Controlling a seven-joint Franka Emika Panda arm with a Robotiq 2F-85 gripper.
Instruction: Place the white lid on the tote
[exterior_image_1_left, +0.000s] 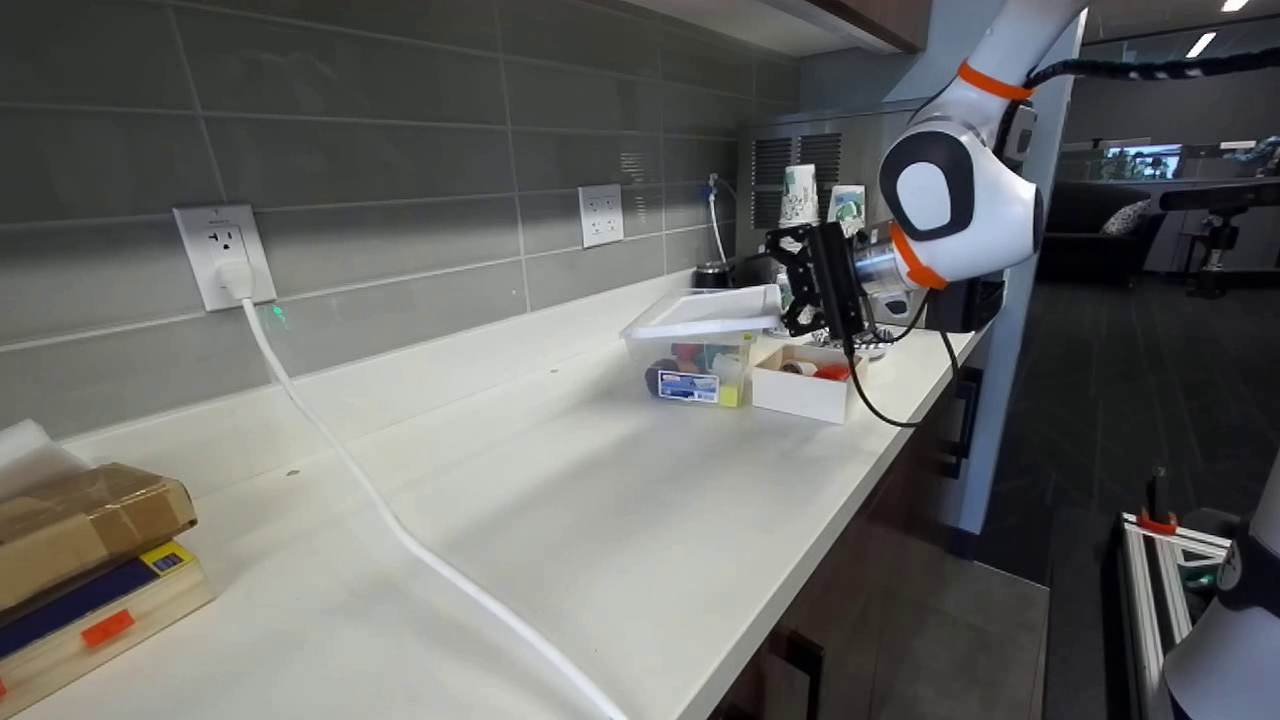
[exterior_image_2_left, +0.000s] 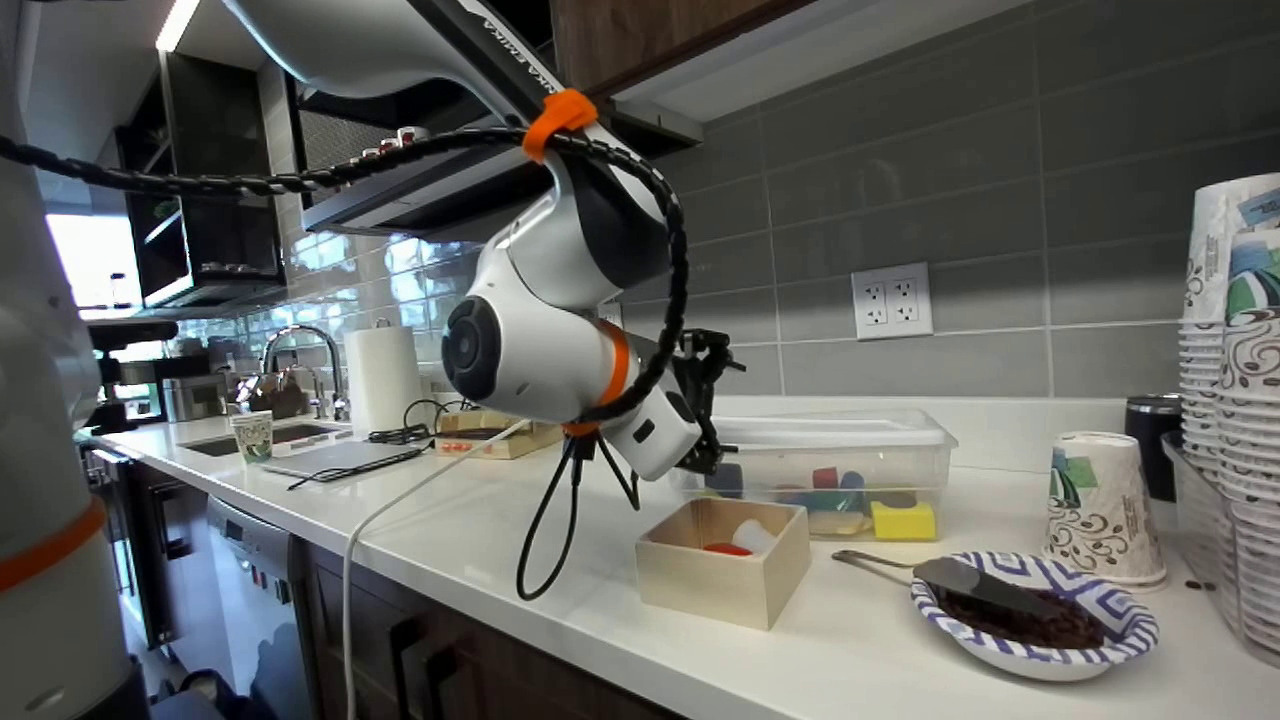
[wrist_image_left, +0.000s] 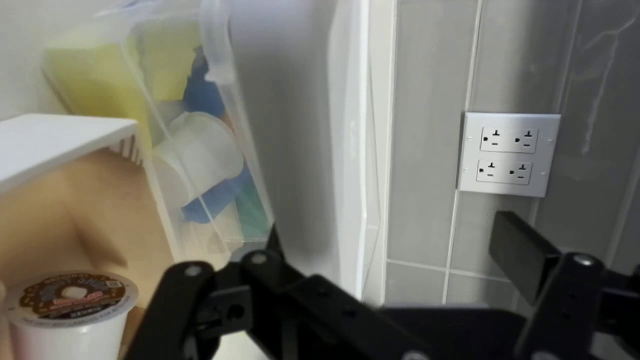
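Fingers (wrist_image_left: 521, 255) apart — gripper (exterior_image_1_left: 785, 282) just beside the white lid (exterior_image_1_left: 712, 312), which lies atop the clear plastic tote (exterior_image_2_left: 900, 468); seated flush or not — cannot tell.

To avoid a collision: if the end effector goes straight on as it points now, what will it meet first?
Probably the white lid, ahead of the lower finger of the end effector; depth is unclear. Between its fingers, the tiled wall shows.

Kitchen, home or office undetermined. White countertop (exterior_image_1_left: 580, 520); grey tiled backsplash (exterior_image_1_left: 380, 170); sink (exterior_image_2_left: 302, 433) with arched faucet (exterior_image_2_left: 336, 375); paper towel roll (exterior_image_2_left: 385, 380); built-in dishwasher (exterior_image_2_left: 242, 605); wood-fronted cabinets (exterior_image_2_left: 480, 672); stacked paper cups (exterior_image_2_left: 1260, 410); a dark sofa (exterior_image_1_left: 1072, 238) stands beyond.
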